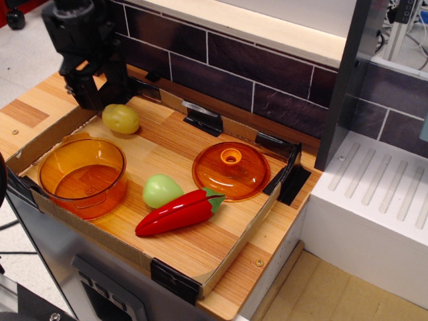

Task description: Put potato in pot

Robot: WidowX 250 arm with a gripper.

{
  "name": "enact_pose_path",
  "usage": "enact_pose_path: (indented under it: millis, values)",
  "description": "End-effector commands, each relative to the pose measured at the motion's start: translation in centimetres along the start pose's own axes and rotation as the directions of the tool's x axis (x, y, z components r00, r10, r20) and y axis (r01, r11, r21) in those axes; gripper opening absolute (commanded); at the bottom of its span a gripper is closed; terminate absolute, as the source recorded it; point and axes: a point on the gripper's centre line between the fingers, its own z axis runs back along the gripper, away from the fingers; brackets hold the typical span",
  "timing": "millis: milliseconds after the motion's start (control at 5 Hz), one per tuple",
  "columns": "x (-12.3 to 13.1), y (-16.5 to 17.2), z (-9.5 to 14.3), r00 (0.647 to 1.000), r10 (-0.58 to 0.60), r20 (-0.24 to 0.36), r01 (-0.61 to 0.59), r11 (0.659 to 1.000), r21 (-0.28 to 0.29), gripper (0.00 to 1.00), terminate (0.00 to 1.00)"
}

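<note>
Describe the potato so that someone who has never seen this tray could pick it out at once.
Start at the shallow cardboard tray on the wooden counter and go to its far left corner, beyond the clear orange pot. The potato lies there on the tray floor, just beside the black hand. It is a glossy yellow-olive oval, darker and yellower than the pale green toy by the red chili.

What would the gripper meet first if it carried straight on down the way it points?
Probably the cardboard tray's back-left wall or floor, just left of the potato. The gripper points downward, but depth is unclear from this single view.
</note>
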Motion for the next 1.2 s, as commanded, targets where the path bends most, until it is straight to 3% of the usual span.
enact_pose_path:
  millis: [0,400,600,1000]
  values:
    - [-0.7,-0.6,0.0,0.999,-0.010,0.030,0.012,0.998,-0.068,1.00,0.00]
    - [-1.1,0.0,-1.9,0.999,-0.007,0.054,0.011,0.997,-0.074,1.00,0.00]
    - [-1.2,0.2,-2.5,0.999,0.023,0.047,-0.020,0.998,-0.055,0.00,0.00]
    - [-1.5,-0.9,-0.3,0.997,0.078,0.023,-0.076,0.994,-0.076,0.00,0.00]
